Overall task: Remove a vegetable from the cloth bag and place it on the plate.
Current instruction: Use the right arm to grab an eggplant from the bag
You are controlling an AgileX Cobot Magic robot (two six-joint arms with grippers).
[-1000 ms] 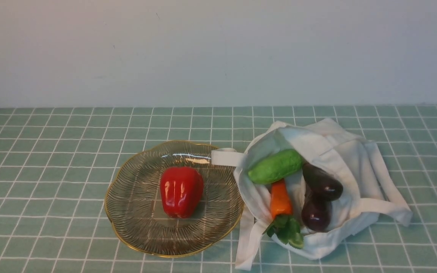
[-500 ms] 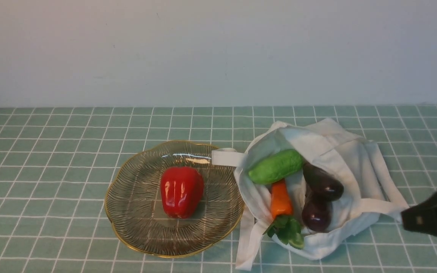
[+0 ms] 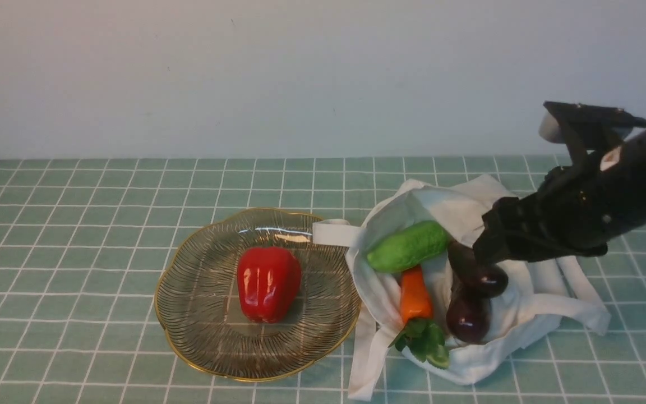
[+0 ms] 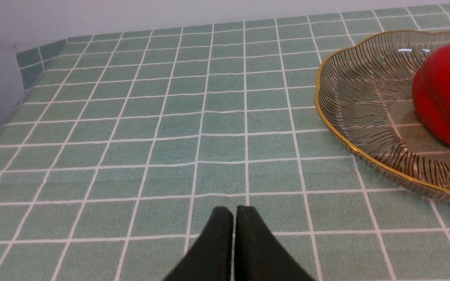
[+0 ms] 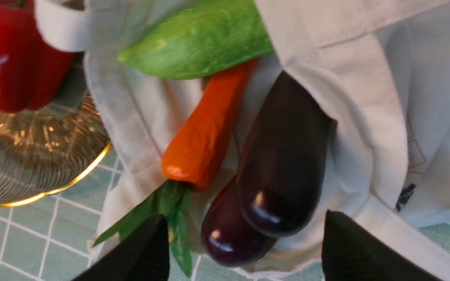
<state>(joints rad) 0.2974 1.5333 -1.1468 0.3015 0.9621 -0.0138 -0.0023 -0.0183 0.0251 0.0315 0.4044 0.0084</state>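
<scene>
Jaws spread wide, the right gripper (image 5: 244, 220) hovers over the open cloth bag (image 3: 452, 205). A clean pick likely means dropping astride the slim eggplant (image 5: 283, 164) at mid-body and closing clear of the fabric. It lies just beneath the fingers, atop a plumper eggplant (image 5: 225, 238), right of the carrot (image 5: 205, 132). The plate (image 3: 205, 292) sits to the left.
</scene>
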